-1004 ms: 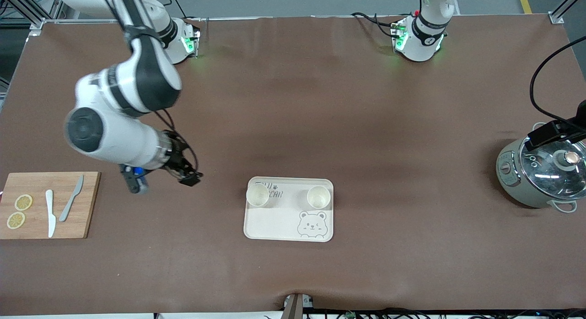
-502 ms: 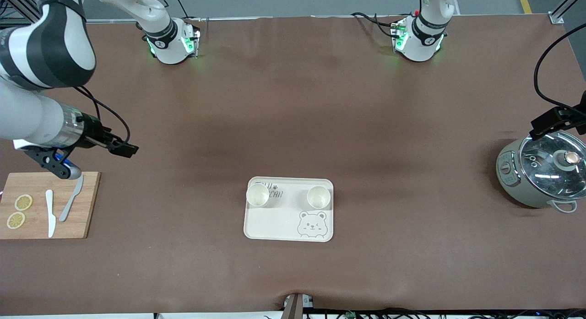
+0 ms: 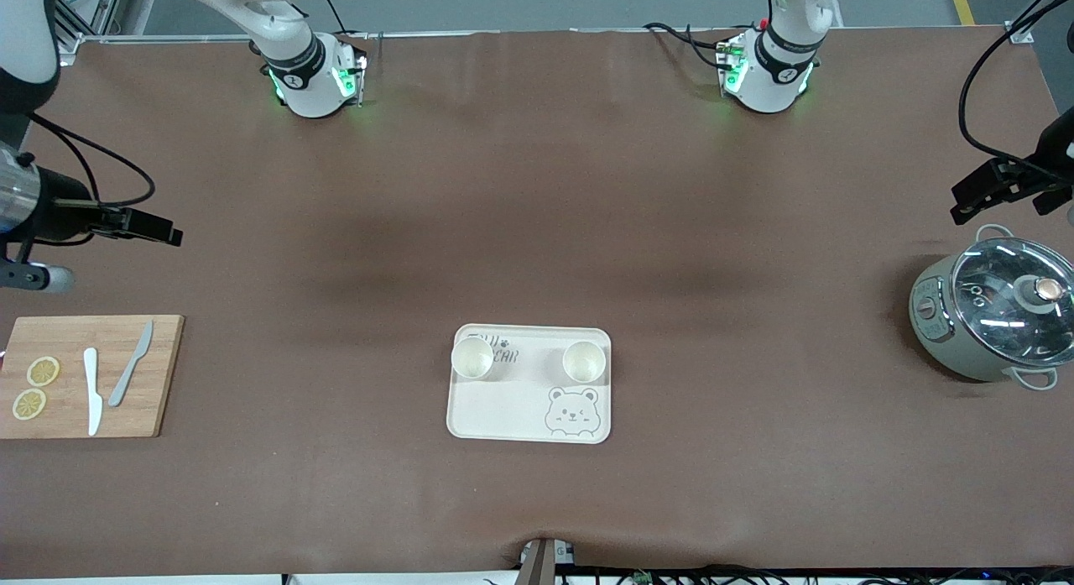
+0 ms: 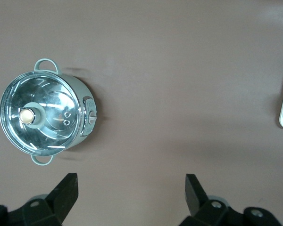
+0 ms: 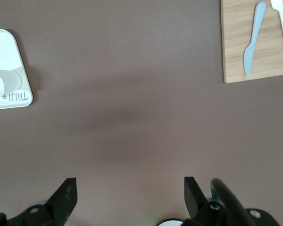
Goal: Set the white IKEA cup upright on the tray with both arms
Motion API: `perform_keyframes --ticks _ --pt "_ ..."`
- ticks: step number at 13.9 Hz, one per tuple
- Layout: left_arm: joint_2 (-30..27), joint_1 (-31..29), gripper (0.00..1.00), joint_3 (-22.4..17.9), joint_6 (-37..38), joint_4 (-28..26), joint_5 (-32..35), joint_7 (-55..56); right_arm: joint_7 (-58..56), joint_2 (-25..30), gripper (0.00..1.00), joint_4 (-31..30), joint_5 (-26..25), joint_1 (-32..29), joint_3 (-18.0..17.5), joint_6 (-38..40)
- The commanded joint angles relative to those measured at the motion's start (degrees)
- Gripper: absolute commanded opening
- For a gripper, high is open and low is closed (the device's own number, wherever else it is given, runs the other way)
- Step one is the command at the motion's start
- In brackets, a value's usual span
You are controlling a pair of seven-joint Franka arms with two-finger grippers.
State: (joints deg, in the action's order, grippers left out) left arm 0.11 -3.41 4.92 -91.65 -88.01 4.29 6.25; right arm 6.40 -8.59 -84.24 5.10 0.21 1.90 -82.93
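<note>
The cream-white tray [image 3: 502, 410] with the bear drawing lies on the brown table near the front camera. Two white cups stand upright on it, mouths up: one [image 3: 472, 357] toward the right arm's end, one [image 3: 584, 361] toward the left arm's end. My right gripper [image 3: 161, 232] is open and empty, up in the air over bare table near the cutting board; its wrist view [image 5: 127, 188] shows the tray's corner [image 5: 9, 52] with a cup [image 5: 1, 84]. My left gripper [image 3: 973, 197] is open and empty, above the table beside the pot; in its own wrist view [image 4: 129, 183] it holds nothing.
A wooden cutting board [image 3: 67, 333] with two knives and lemon slices lies at the right arm's end, also in the right wrist view [image 5: 236, 42]. A grey pot with a glass lid [image 3: 994, 321] stands at the left arm's end and shows in the left wrist view [image 4: 42, 117].
My right arm has swung up and away from the tray toward its own end of the table. My left gripper has drawn back off the pot. Both cups and the tray have stayed put.
</note>
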Motion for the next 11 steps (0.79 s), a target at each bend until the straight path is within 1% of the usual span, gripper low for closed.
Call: perform_keyframes --ticks 1,2,4,6,8,9,10,11 --pt "-1.0 -0.2 1.0 0.3 -1.1 -1.6 -1.2 -1.0 -0.5 4.7 1.0 -1.3 -2.3 -1.5 -2.9 0.5" --pt "-1.0 -0.2 1.0 0.3 -1.1 -1.6 -1.2 -1.0 -0.6 6.5 1.0 -3.8 -2.2 -2.9 -3.1 -0.8" --pt "-0.6 -0.1 1.0 0.4 -1.1 -1.6 -1.3 -1.0 -0.6 11.5 1.0 -9.8 -2.1 -2.8 -3.1 -3.5" --pt "-0.4 0.1 1.0 0.4 -1.0 -1.7 -2.0 -1.0 -0.6 16.9 1.0 -19.2 -2.3 -2.8 -2.8 -9.7" --pt "-0.3 0.2 1.0 0.4 0.9 -1.8 -2.6 -0.9 -0.7 19.8 1.0 -23.8 -2.2 -2.5 -2.6 -13.0" --pt "-0.3 0.2 1.0 0.4 1.8 -1.8 -3.2 -0.9 -1.0 19.8 1.0 -23.3 -2.3 -2.3 -3.0 -13.4" --pt "-0.4 0.2 1.0 0.4 3.0 -1.7 -4.1 -0.9 -1.1 18.8 1.0 -16.9 -2.3 -1.5 -3.3 -12.7" --pt "-0.7 0.2 1.0 0.4 4.1 -1.8 -5.0 -0.3 -0.9 16.3 1.0 -10.8 -2.3 -0.9 -3.3 -10.6"
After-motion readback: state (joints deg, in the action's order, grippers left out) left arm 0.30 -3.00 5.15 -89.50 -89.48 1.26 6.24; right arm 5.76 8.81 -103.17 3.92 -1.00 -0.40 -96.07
